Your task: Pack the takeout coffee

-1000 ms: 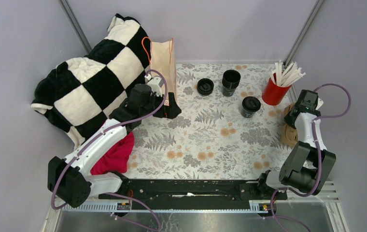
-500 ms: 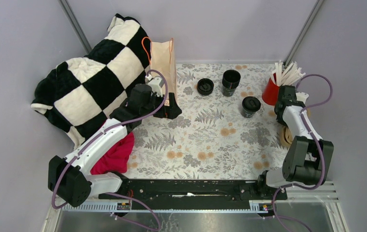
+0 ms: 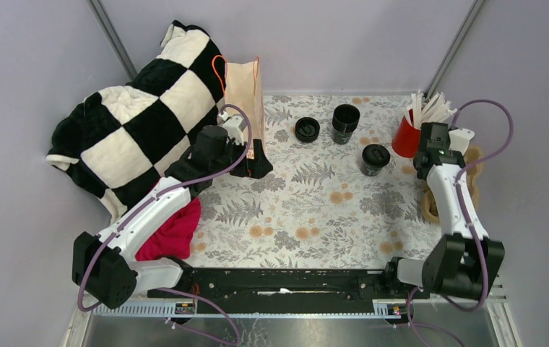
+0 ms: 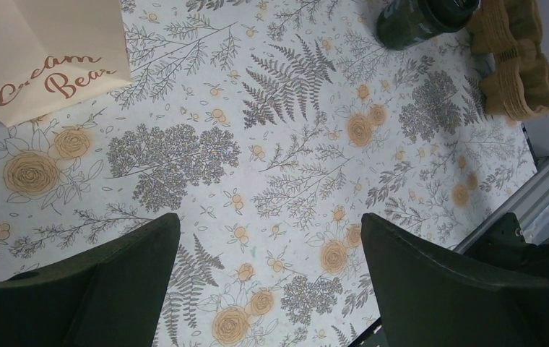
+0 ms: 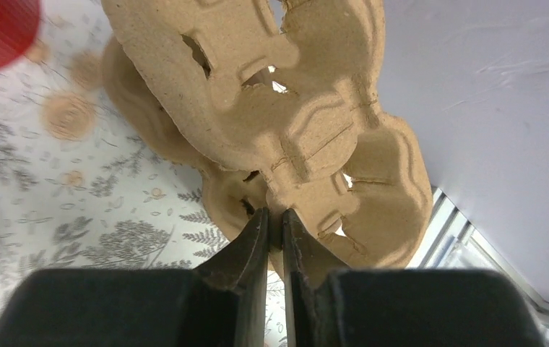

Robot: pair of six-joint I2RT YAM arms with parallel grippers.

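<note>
The takeout coffee (image 3: 375, 159), a small black cup with a round black lid, stands right of the table's middle; its side shows in the left wrist view (image 4: 416, 22). My right gripper (image 3: 452, 159) is to its right, near the red cup, and is shut on the edge of a brown cardboard cup carrier (image 5: 293, 94), holding it tilted up off the cloth (image 3: 468, 173). The fingertips (image 5: 257, 224) pinch its rim. My left gripper (image 3: 253, 165) hovers open and empty by the foot of the paper bag (image 3: 246, 90), over the floral cloth (image 4: 271, 238).
A taller stack of black cups (image 3: 345, 121) and a squat stack of lids (image 3: 307, 129) stand at the back. A red cup (image 3: 406, 139) holds white straws. A checkered blanket (image 3: 134, 123) and red cloth (image 3: 174, 235) lie at the left.
My right arm rose a little near the red cup and turned its gripper. The cardboard carrier, gripped by its edge, now stands tilted beside the arm. The left arm has not moved.
</note>
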